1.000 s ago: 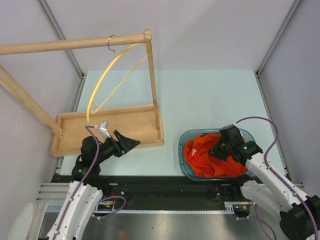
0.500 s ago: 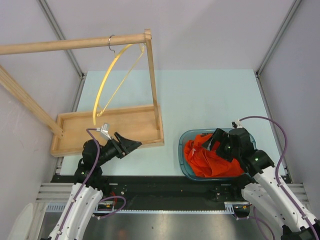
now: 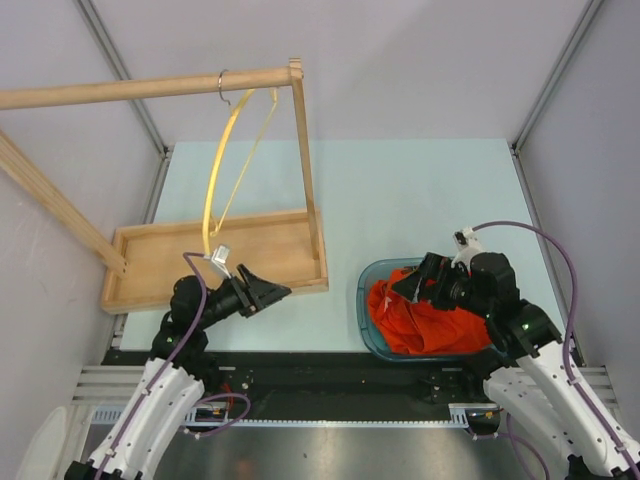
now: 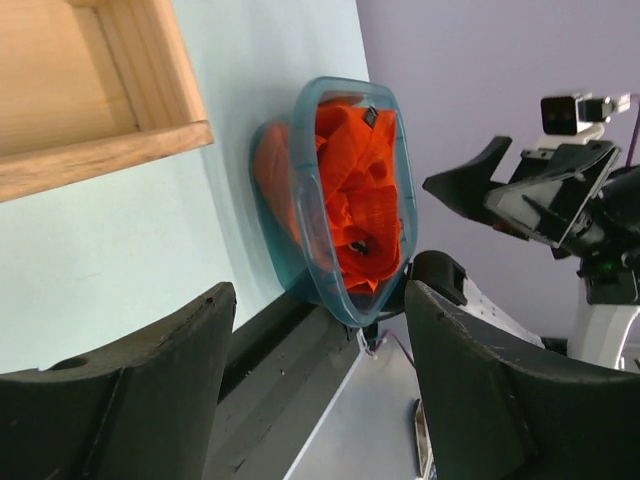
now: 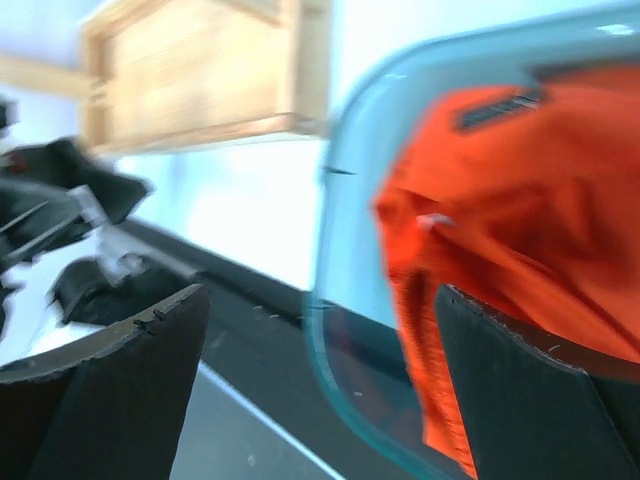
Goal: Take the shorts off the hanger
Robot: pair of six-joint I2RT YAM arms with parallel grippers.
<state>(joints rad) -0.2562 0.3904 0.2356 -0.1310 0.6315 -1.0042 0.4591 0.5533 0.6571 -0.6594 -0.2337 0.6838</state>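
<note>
Left tool (image 3: 275, 285) spread wide beside wooden tray (image 3: 150, 265). Right tool (image 3: 413, 276) likewise spread, above shorts (image 3: 425, 322) heaped in teal tub (image 3: 362, 300).

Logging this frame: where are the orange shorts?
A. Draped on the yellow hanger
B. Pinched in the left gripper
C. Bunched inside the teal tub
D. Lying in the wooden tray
C: the shorts lie crumpled inside the teal tub, while the hanger hangs bare from the wooden rail.
</note>
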